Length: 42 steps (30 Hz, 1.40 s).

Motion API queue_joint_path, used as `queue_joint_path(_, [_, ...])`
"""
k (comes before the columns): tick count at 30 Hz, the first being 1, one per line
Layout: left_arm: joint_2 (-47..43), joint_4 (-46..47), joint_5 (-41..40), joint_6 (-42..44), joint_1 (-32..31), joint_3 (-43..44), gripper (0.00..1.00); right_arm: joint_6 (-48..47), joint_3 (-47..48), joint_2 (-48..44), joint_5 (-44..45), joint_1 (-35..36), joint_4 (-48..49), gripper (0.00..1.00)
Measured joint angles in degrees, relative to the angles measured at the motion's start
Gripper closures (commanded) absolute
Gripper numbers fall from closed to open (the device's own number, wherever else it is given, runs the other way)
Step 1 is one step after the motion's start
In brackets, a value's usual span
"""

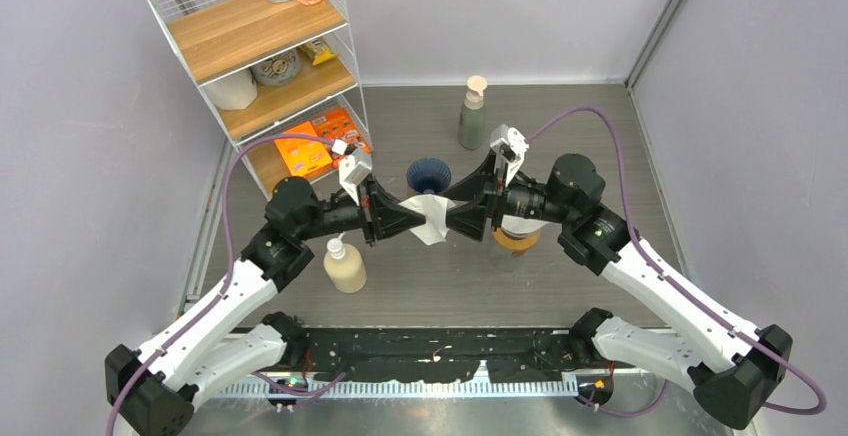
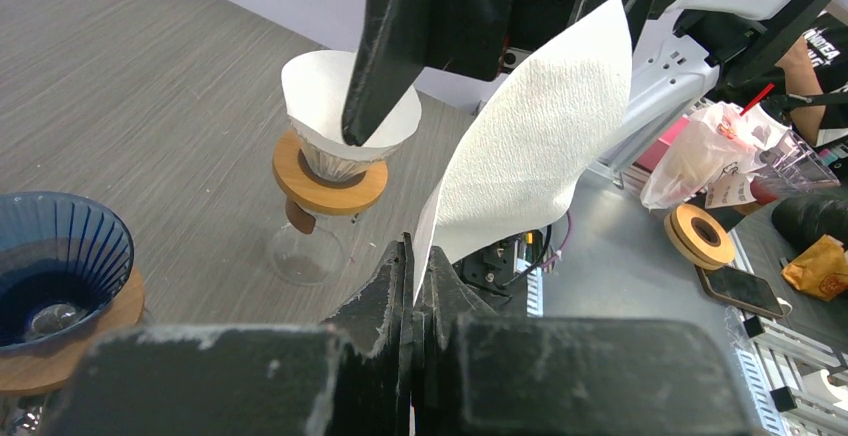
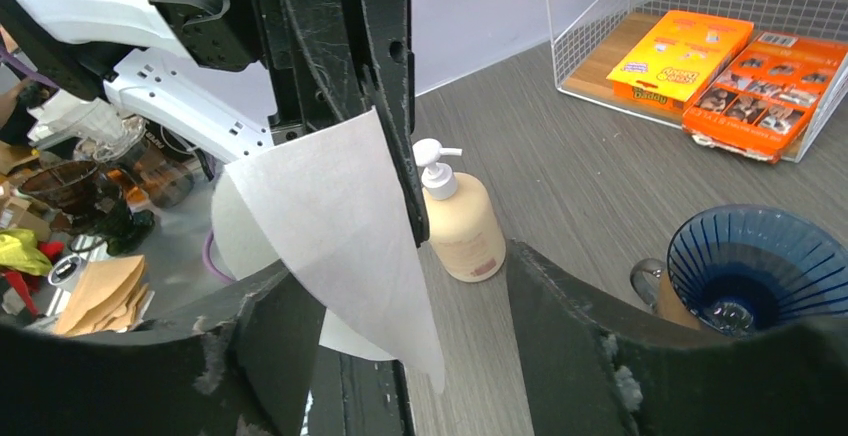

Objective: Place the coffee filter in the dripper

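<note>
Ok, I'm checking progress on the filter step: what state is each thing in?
filter: held up, clear of the table
left gripper: shut on the filter
right gripper: open, straddling the filter
blue dripper: empty
second dripper: already holds a filter
soap bottle: upright

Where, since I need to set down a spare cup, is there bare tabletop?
The far right corner of the table, right of the green bottle, is bare. So is the near strip between the soap bottle and the right arm. Crowded: the middle, around the blue dripper, the coffee filter and both arms.
</note>
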Motion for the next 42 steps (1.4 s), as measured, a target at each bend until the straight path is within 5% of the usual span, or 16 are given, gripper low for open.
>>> queue_joint_path(11, [1.2,0.0,0.7,0.0,0.0,0.6,1.0,-0.5,0.0,0.1,-2.5,0.0,0.5,0.55])
queue_joint_path(19, [2.4,0.5,2.4,-0.5,0.0,1.4,1.0,-1.2,0.0,1.6,-5.3,0.0,0.6,0.9])
queue_joint_path(23, [3.1,0.6,2.8,-0.5,0.0,1.5,1.0,-1.6,0.0,2.0,-6.1,0.0,0.6,0.95])
queue_joint_path(28, [3.2,1.0,2.8,-1.0,0.0,1.5,0.76,-1.6,0.0,1.9,-5.9,0.0,0.6,0.95])
queue_joint_path(34, [3.5,0.0,0.7,-1.4,0.0,2.4,0.01,-1.6,0.7,1.9,-2.8,0.0,-1.0,0.95])
queue_joint_path(42, [2.1,-8.1,-12.1,1.2,0.0,3.7,0.01,0.9,7.6,4.8,14.6,0.2,-13.2,0.95])
